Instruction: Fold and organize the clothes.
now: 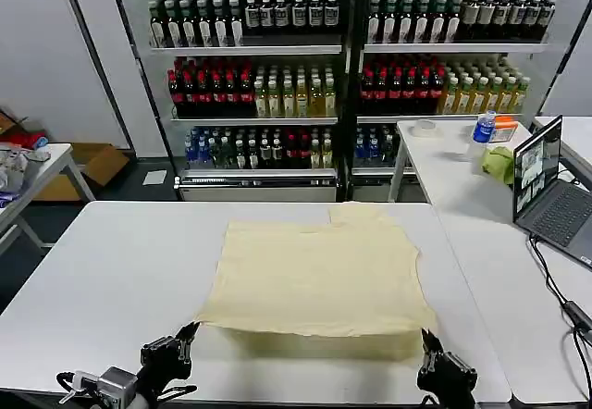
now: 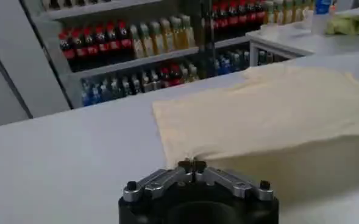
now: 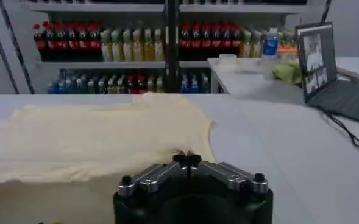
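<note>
Even, bright overhead light; a soft shadow under the T-shirt's (image 1: 319, 275) raised near edge; wrist views slightly blurred.

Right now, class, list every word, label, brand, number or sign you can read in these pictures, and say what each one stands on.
No text can be read.
Drink bottles on the glass-fronted shelves: labels too small.
Blue-labelled water bottle on the side table: label blurred.
Open dark laptop: screen shows small pictures, no legible words.
Pale cream-yellow T-shirt, its near corners pinched by the left gripper and right gripper: no print seen.
</note>
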`<state>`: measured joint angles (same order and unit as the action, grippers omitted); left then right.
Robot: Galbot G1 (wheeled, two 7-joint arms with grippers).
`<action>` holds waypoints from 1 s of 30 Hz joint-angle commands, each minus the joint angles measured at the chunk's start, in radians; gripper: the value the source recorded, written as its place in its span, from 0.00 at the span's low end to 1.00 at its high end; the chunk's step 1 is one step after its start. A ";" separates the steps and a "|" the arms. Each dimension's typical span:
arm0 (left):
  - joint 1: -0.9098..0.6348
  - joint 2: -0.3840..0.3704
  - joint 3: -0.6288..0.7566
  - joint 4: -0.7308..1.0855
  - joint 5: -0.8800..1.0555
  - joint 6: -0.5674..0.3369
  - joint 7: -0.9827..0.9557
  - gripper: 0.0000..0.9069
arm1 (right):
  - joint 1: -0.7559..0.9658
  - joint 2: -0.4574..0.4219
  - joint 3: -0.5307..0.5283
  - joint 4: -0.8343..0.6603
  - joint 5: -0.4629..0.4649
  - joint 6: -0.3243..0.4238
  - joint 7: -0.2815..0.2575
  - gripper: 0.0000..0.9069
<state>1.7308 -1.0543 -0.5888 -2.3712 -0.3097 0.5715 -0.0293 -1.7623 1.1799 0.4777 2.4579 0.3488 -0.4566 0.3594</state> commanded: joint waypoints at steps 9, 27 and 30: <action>-0.173 0.060 0.049 0.182 -0.036 -0.012 0.010 0.02 | 0.325 -0.115 -0.027 -0.141 0.081 -0.009 0.002 0.00; -0.446 0.110 0.173 0.384 -0.069 -0.017 0.015 0.02 | 0.607 -0.136 -0.169 -0.402 0.127 -0.118 -0.027 0.00; -0.471 0.110 0.189 0.403 -0.066 -0.019 0.015 0.02 | 0.616 -0.134 -0.175 -0.432 0.116 -0.122 -0.037 0.00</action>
<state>1.3537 -0.9538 -0.4355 -2.0375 -0.3692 0.5518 -0.0143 -1.2102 1.0610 0.3189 2.0885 0.4531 -0.5546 0.3198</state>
